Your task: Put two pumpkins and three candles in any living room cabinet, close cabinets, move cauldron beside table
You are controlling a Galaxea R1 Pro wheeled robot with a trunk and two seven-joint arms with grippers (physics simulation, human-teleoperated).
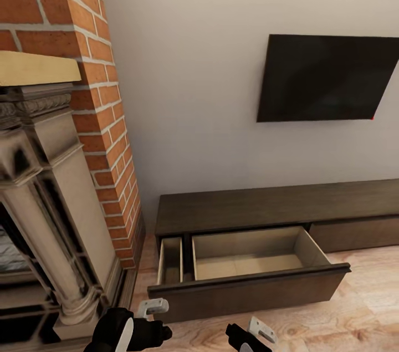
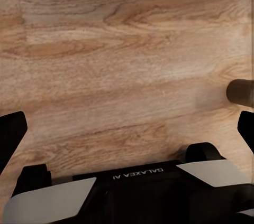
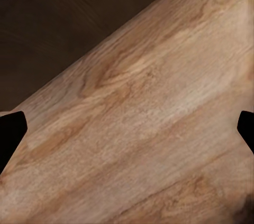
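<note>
The long dark-brown cabinet (image 1: 277,205) stands against the wall. Its leftmost drawer (image 1: 249,285) is pulled out, showing a narrow and a wide pale-wood compartment, both empty. My left gripper (image 2: 127,131) hangs over bare wooden floor with its fingers spread wide and nothing between them; in the head view it (image 1: 151,310) sits just in front of the drawer's left end. My right gripper (image 3: 127,129) is also open and empty, above the floor beside a dark cabinet front, low in the head view (image 1: 256,334). The pumpkins, candles and cauldron are out of view.
A brick chimney (image 1: 102,119) with a carved stone fireplace surround (image 1: 50,202) stands close on the left. A black television (image 1: 327,77) hangs on the wall above the cabinet. Wooden floor (image 1: 366,307) lies open to the right of the drawer.
</note>
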